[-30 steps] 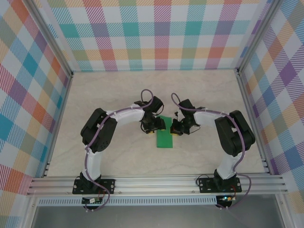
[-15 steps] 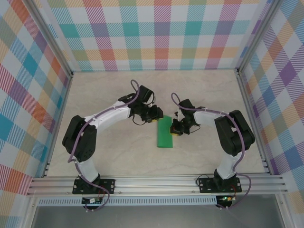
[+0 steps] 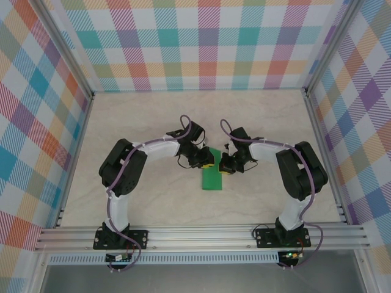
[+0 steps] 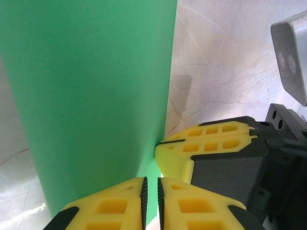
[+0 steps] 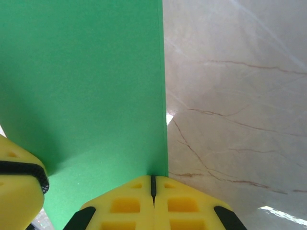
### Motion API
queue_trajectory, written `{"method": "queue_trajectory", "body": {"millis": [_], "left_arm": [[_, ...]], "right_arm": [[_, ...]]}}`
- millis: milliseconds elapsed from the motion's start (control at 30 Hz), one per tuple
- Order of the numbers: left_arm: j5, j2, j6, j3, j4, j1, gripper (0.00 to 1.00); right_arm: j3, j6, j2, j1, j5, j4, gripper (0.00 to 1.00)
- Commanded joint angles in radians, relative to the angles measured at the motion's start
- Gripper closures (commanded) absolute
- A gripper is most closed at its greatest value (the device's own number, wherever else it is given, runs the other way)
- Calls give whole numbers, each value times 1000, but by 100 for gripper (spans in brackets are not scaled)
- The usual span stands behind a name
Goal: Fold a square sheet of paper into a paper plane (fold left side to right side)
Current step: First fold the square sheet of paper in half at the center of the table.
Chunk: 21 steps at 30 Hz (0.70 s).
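A: What has been altered, taken from the near edge outward?

B: The left arm (image 3: 125, 174), which was swung wide to the left half a second ago, has been drawn back in. The sheet of paper (image 3: 212, 179) has not been moved. It is laid flat on the table (image 3: 153, 116) between the two arms as a narrow folded strip, and its near end is left uncovered.

A: And at its far end?

B: The left gripper (image 4: 151, 194) has been brought back onto that end, just beside the right gripper (image 5: 152, 189). Its fingers, held wider a second ago, have been all but closed, with only a narrow gap left. Whether the paper's edge is nipped in it cannot be told. The right gripper is kept clenched, fingertips together, at the strip's right edge.

A: What is meant for the task?

B: The left-to-right fold is judged to be made already. A pressing of the crease is suggested, with the sheet steadied from the right. No pointed plane shape has been formed yet, so most of the folding is judged to remain.
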State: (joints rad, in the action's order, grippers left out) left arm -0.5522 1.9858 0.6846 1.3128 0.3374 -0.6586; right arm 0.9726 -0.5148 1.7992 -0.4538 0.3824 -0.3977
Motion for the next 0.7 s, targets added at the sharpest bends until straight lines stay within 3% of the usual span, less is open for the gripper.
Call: {"method": "queue_trajectory", "body": {"millis": [0,667], "left_arm": [[16,2,-26,-10,17,-2,84],[71,48,-132,-32,79,20,85]], "right_arm": [[-18,11,59,-8,-96,-38,100],[-8,24,67,-9,-100,-55,100]]}}
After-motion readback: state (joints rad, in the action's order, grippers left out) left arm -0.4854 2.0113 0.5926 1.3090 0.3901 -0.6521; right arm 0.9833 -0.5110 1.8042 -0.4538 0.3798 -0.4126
